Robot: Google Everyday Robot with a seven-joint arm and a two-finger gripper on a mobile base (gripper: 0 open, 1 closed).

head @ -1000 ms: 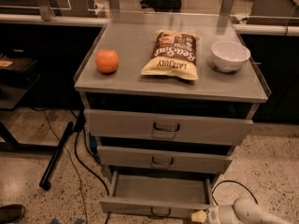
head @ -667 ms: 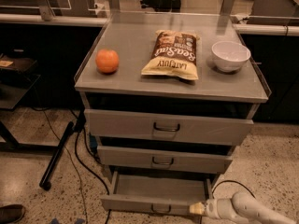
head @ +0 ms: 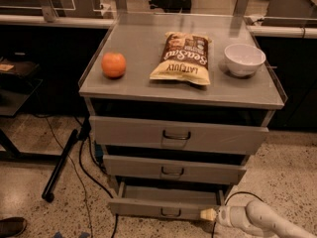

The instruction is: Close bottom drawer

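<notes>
The bottom drawer [head: 163,208] is the lowest and narrowest grey front of the cabinet, with a small dark loop handle [head: 170,212]. It stands pulled out, and its plain grey tray shows. My gripper [head: 207,214] comes in from the lower right on a white arm [head: 257,222]. Its tip touches the drawer's front near the right end, to the right of the handle. The mid-sized drawer [head: 173,170] and the widest top drawer [head: 177,135] sit above, both pushed further in.
On the cabinet top [head: 143,90] lie an orange [head: 113,64], a chip bag [head: 183,57] and a white bowl [head: 244,59]. A black pole [head: 60,164] and cables [head: 86,172] lie on the floor at the left. A shoe [head: 11,226] is at the bottom left.
My gripper has moved left and up against the bottom drawer's front. The drawer has slid in a little.
</notes>
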